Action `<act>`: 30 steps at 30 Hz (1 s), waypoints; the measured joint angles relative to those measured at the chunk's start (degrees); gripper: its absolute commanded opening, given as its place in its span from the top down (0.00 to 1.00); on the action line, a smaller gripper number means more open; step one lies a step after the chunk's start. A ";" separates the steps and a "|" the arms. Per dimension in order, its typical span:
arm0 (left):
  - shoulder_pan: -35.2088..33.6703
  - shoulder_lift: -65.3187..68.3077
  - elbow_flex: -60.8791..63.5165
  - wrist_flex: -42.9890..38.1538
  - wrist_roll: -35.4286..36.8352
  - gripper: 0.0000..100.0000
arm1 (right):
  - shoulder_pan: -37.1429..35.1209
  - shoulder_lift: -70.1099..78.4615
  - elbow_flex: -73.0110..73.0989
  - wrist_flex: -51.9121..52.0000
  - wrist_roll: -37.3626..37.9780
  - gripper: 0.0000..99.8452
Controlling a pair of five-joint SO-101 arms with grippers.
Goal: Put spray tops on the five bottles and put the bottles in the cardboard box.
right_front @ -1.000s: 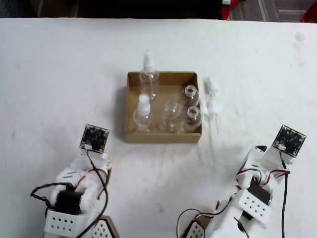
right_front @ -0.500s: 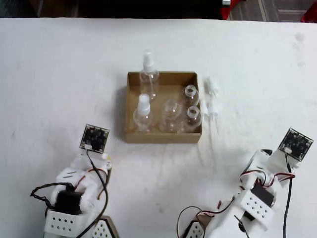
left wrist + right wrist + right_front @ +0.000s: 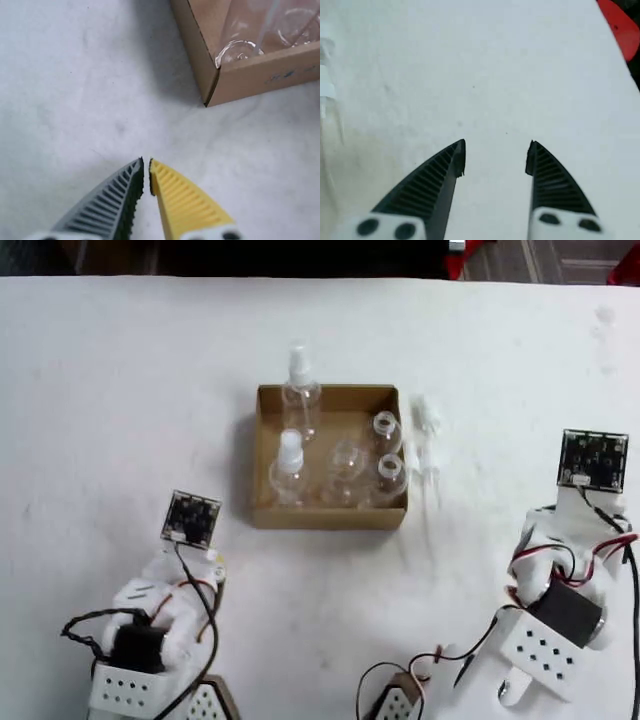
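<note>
High view: box central on table, five bottles inside. Left gripper pressed together near box corner; right gripper spread.

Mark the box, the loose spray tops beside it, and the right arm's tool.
box (image 3: pixel 330 517), high view, on its front wall.
loose spray tops (image 3: pixel 427 460), high view, on the head of the one nearer the arms.
right tool (image 3: pixel 496 146), right wrist view, midway between its open tips.
</note>
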 measured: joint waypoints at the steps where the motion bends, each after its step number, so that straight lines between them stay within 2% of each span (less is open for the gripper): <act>1: 0.00 0.00 0.00 0.00 0.00 0.98 | 0.00 0.00 -1.23 0.88 0.79 0.82; 6: 0.00 0.00 0.00 0.00 0.00 0.98 | -0.09 0.70 -7.38 2.81 2.02 0.82; 10: 0.00 0.00 0.00 0.00 0.00 0.98 | -0.88 6.68 -14.86 5.98 2.11 0.82; 20: 0.00 0.00 0.00 0.00 0.00 0.98 | -7.74 38.51 -43.34 22.33 2.37 0.82; 25: 0.00 0.00 0.00 0.00 0.00 0.98 | -14.68 53.01 -58.11 29.63 2.55 0.82; 30: 0.00 0.00 0.00 0.00 0.00 0.98 | -20.92 68.31 -72.09 32.44 0.79 0.82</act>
